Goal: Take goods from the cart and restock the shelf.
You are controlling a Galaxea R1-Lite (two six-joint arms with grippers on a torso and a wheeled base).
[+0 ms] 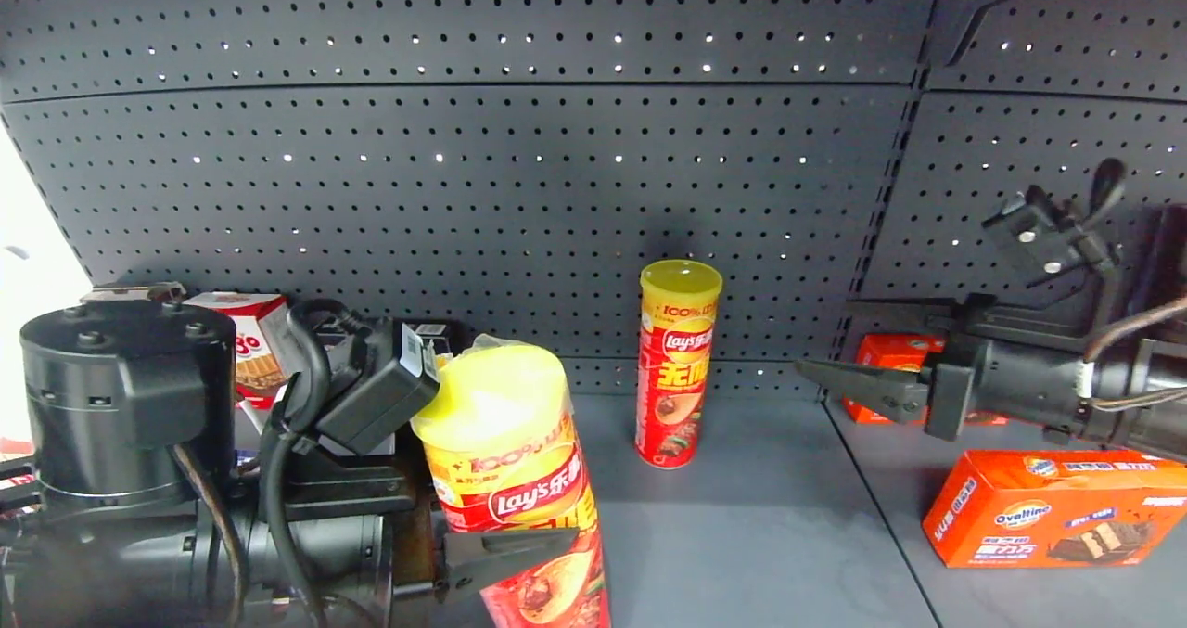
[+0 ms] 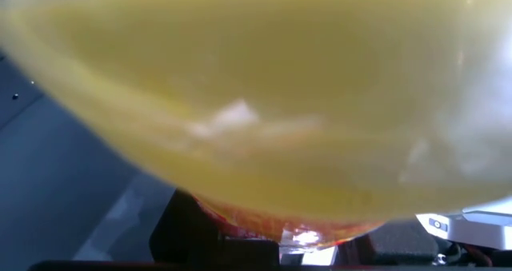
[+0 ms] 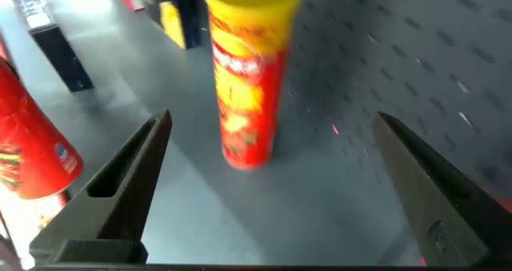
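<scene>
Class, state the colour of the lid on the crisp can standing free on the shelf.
Yellow lid; clearest in the head view.

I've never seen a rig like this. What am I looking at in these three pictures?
A two-armed robot is stocking a shop shelf. The large picture comes from a camera on its head, the other two from cameras on its wrists. The black pointed parts are its hands. The left hand grips a chips can, its yellow lid close before that wrist's camera. The right hand is open and empty, facing a second can standing upright on the shelf. Orange boxes lie to the right.
</scene>
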